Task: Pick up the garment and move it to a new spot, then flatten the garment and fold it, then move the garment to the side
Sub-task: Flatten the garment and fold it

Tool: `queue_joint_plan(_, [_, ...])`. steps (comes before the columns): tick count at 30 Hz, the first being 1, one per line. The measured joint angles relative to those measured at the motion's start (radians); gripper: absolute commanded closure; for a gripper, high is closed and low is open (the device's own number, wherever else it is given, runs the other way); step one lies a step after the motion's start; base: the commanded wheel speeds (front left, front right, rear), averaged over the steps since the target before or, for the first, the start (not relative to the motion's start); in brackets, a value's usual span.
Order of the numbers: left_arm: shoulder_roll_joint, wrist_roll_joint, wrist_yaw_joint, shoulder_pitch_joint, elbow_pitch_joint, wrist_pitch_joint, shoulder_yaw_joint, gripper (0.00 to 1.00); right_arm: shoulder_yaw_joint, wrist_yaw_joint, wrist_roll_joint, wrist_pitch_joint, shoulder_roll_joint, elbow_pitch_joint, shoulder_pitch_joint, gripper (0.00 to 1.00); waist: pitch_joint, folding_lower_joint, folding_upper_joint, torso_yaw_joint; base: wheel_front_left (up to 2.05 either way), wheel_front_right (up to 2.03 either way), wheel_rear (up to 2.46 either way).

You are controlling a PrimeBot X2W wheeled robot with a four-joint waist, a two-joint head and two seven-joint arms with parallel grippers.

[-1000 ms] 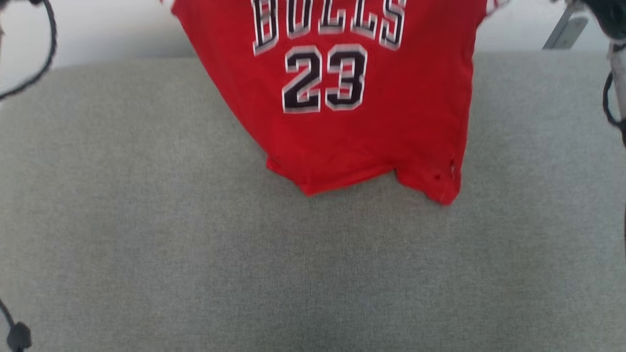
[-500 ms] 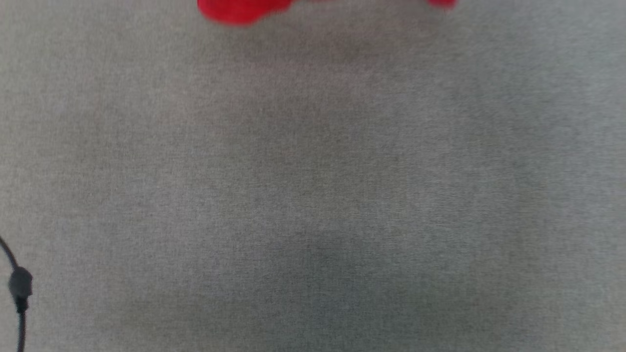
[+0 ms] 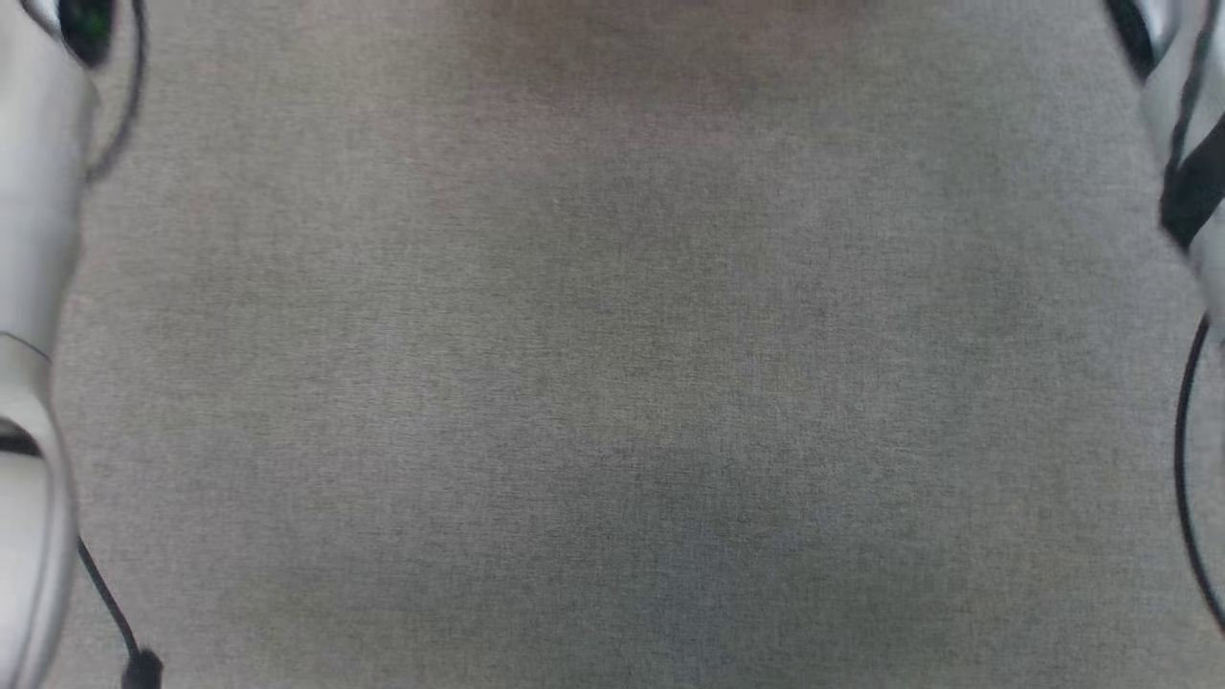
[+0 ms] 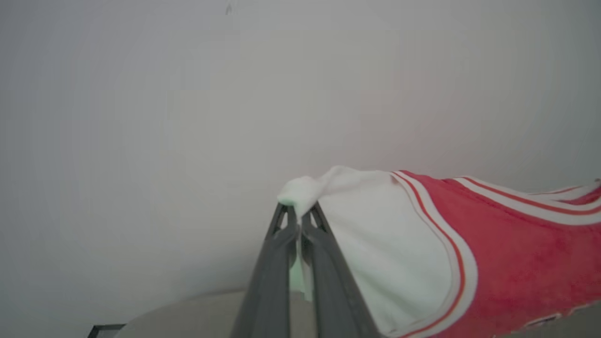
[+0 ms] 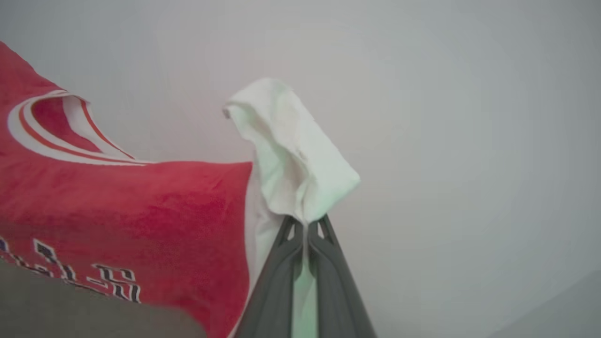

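Forearms (image 3: 29,287) entered head view; wrist views show fingers (image 4: 274,281) pinching garment (image 4: 493,263).

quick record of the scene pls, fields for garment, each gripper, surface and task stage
garment: red jersey top, held up by both sleeve ends
left gripper: jaws shut on a white sleeve end
right gripper: jaws shut on the other white sleeve end
lettering: black, white-outlined, partly visible in the right wrist view
surface: grey fabric, seen in the head view
left forearm: pale, at the head view's left edge
task stage: garment picked up, not yet laid down
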Motion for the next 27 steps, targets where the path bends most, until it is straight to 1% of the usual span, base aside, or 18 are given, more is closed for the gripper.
queue_joint_plan(2, [-0.006,-0.038,-0.002,0.041,0.019,0.055,-0.002,1.0,0.007,0.0,0.035,0.019,0.009,0.02,0.032,1.0,-0.013,0.0,0.0,0.003,0.0,0.0,0.0])
queue_joint_plan(3, [-0.007,-0.042,-0.003,0.065,0.012,0.083,-0.015,1.0,0.012,0.0,0.051,0.031,0.015,0.026,0.048,1.0,-0.021,0.0,0.0,0.004,0.0,0.0,0.0])
queue_joint_plan(7, [-0.012,-0.114,-0.004,0.18,-0.04,0.226,-0.056,1.0,0.046,0.0,0.133,0.11,0.034,0.045,0.131,1.0,-0.056,0.0,0.0,0.009,0.0,0.0,0.0])
queue_joint_plan(11, [0.029,-0.198,-0.004,0.29,-0.121,0.346,-0.086,1.0,0.118,0.0,0.216,0.16,0.044,0.037,0.217,1.0,-0.094,0.0,0.0,0.01,0.0,0.0,0.0])
queue_joint_plan(14, [0.067,-0.251,-0.004,0.379,-0.184,0.406,-0.102,1.0,0.176,0.0,0.292,0.196,0.042,-0.017,0.287,1.0,-0.119,0.0,0.0,0.009,0.0,0.0,0.0])
queue_joint_plan(15, [0.094,-0.287,-0.004,0.44,-0.227,0.442,-0.11,1.0,0.224,0.0,0.333,0.229,0.023,-0.066,0.341,1.0,-0.134,0.0,0.0,0.005,0.0,0.0,0.0])
queue_joint_plan(17, [0.123,-0.307,-0.004,0.498,-0.276,0.469,-0.117,1.0,0.263,0.0,0.399,0.268,-0.003,-0.134,0.4,1.0,-0.146,0.0,0.0,0.0,0.0,0.0,0.0])
queue_joint_plan(21, [0.183,-0.337,0.003,0.614,-0.37,0.492,-0.117,1.0,0.343,0.0,0.513,0.35,-0.086,-0.319,0.517,1.0,-0.164,0.0,0.0,-0.01,0.0,0.0,0.0])
queue_joint_plan(24, [0.226,-0.357,0.04,0.709,-0.461,0.515,-0.114,1.0,0.371,0.0,0.589,0.416,-0.168,-0.469,0.609,1.0,-0.173,0.0,0.0,-0.017,0.0,0.0,0.0])
queue_joint_plan(27, [0.279,-0.369,0.091,0.806,-0.572,0.532,-0.112,1.0,0.382,0.0,0.647,0.481,-0.245,-0.621,0.712,1.0,-0.181,-0.0001,0.0,-0.019,0.0,0.0,0.0])
